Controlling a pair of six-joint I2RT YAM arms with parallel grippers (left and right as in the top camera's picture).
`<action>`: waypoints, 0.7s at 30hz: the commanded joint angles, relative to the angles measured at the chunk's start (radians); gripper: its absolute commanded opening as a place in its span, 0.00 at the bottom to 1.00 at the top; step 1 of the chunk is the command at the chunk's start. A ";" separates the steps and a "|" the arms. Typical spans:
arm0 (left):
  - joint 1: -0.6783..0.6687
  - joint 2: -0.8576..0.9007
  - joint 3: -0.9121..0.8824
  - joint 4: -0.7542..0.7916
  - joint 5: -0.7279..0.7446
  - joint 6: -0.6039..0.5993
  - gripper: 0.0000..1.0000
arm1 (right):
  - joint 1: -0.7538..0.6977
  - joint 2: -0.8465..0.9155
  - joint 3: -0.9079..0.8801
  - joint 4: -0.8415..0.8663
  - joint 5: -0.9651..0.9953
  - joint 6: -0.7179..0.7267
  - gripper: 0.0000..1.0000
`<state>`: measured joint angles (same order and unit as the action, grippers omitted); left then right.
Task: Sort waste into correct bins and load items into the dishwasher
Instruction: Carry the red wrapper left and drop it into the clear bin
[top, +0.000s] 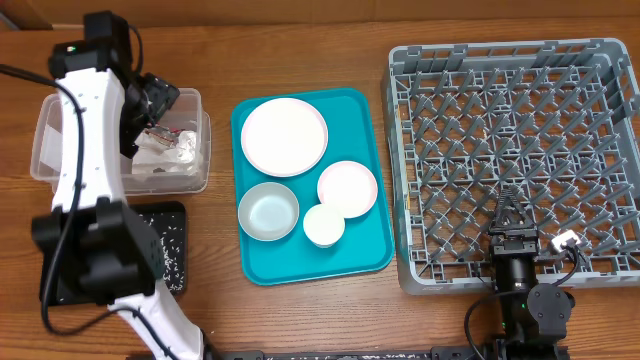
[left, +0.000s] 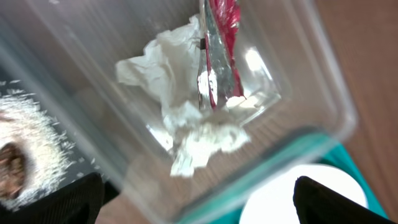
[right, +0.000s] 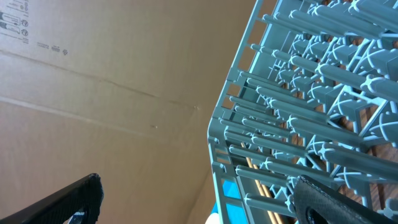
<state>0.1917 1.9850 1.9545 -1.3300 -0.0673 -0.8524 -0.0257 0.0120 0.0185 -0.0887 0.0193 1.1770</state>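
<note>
The table (top: 300, 320) is brown wood with a dark, streaky grain running from its left edge to its right edge, and it is evenly lit. Past its far edge stands a wall of plain brown cardboard (right: 93, 106), creased in long slanting lines, with small black printing (right: 15, 15) near its top. A black rail (top: 350, 353) runs along the table's near edge.

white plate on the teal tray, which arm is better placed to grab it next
Probably left. The left gripper hangs open over the clear tub, beside the teal tray holding the white plate; the right gripper sits at the dish rack.
</note>
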 joint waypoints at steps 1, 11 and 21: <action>0.002 -0.193 0.006 -0.047 -0.023 0.029 1.00 | -0.003 -0.007 -0.010 0.007 0.013 -0.011 1.00; 0.004 -0.389 0.006 -0.209 -0.161 0.030 1.00 | -0.003 -0.007 -0.010 0.007 0.013 -0.011 1.00; 0.054 -0.386 0.006 -0.297 -0.240 -0.031 1.00 | -0.003 -0.007 -0.010 0.007 0.013 -0.011 1.00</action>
<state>0.2111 1.5951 1.9583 -1.6203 -0.2924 -0.8433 -0.0257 0.0120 0.0185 -0.0895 0.0193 1.1770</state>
